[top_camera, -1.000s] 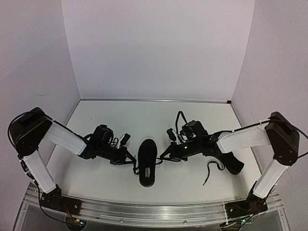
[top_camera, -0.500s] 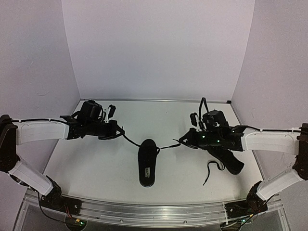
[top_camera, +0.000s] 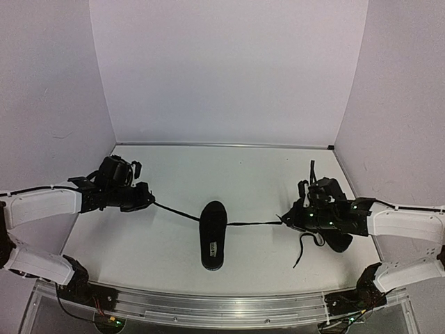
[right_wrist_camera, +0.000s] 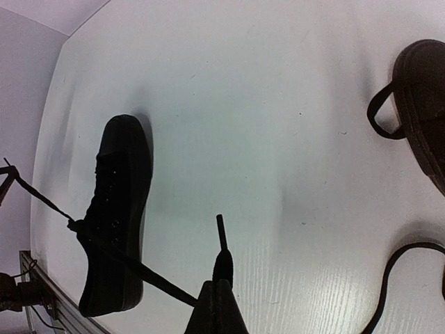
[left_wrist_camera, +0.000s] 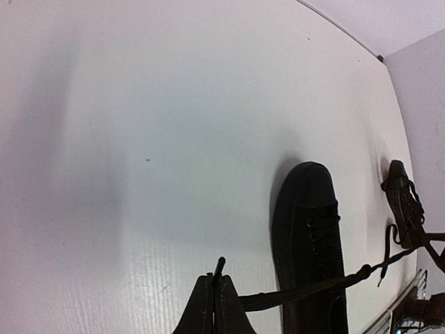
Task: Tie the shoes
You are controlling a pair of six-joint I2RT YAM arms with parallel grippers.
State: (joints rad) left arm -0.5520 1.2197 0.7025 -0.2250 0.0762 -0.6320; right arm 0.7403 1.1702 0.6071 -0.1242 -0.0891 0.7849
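Observation:
One black shoe [top_camera: 213, 235] lies in the middle of the table, toe pointing away from the arms. Its two laces are stretched out sideways. My left gripper [top_camera: 144, 200] is shut on the left lace [top_camera: 177, 211], whose tip pokes out past the jaws [left_wrist_camera: 220, 266]. My right gripper [top_camera: 284, 221] is shut on the right lace [top_camera: 254, 223], its stiff tip [right_wrist_camera: 220, 232] standing above the fingers. The same shoe shows in the left wrist view [left_wrist_camera: 309, 233] and the right wrist view [right_wrist_camera: 118, 209]. The second shoe [top_camera: 338, 240] lies at the right, partly under my right arm.
The second shoe's laces [top_camera: 304, 249] trail loose on the table toward the front edge, and one loops by my right gripper [right_wrist_camera: 389, 278]. Pale walls close in the table at the left, back and right. A metal rail [top_camera: 208, 306] runs along the near edge.
Both arms have swung outward from beside the middle shoe, left to the left and right to the right. The laces they hold have gone from slack to stretched straight.

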